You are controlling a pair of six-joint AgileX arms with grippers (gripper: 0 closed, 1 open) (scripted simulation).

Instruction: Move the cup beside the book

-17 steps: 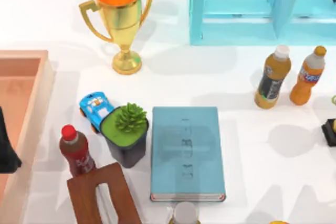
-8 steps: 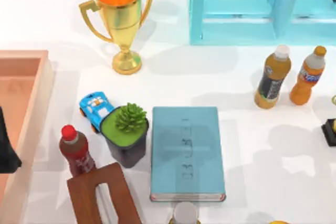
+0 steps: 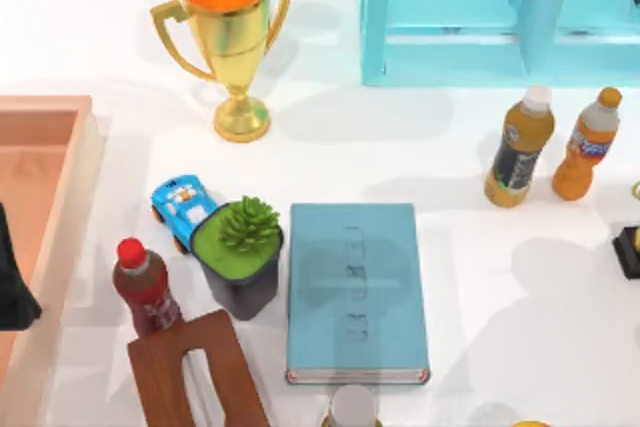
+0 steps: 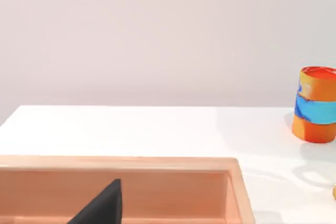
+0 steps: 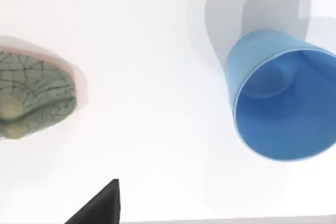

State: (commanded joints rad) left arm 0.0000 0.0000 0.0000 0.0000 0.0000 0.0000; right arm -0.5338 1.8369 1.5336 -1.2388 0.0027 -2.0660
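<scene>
1. Blue plastic, open rim and no handle: the cup (image 5: pixel 278 103) stands upright on the white tabletop (image 5: pixel 157 51) in the right wrist view, seen from above and off to one side, with nothing touching it.
2. Teal and flat, the book (image 3: pixel 352 292) lies in the top view near the front edge of the tabletop, just beside the black pot with a green plant (image 3: pixel 240 257); bare tabletop lies to its right.
3. As for the right hand, I cannot tell whether it is released or clenched; a dark corner of hardware sits at the edge of its wrist view, away from the cup.
4. My left arm is parked over the wooden tray (image 3: pixel 40 197) at the left of the tabletop; I cannot tell its hand's state either.
5. Risk, as I judge it: the cup is light and tapered, so a descent that arrives off-centre could strike the rim and tip or push it instead of straddling it.
6. Second risk: the plant crowds the book's left side, and a white bottle cap (image 3: pixel 352 407) sits at its front edge, so a carried cup could clip them if set down there; the right side looks safer.
7. What the views add: the right wrist view gives the cup and a cracked green object (image 5: pixel 34 93) well apart from it, while the top view gives the book and its neighbours.
8. Separately, the left wrist view offers a tray wall and an orange-and-blue can (image 4: pixel 315 103) far off.
</scene>
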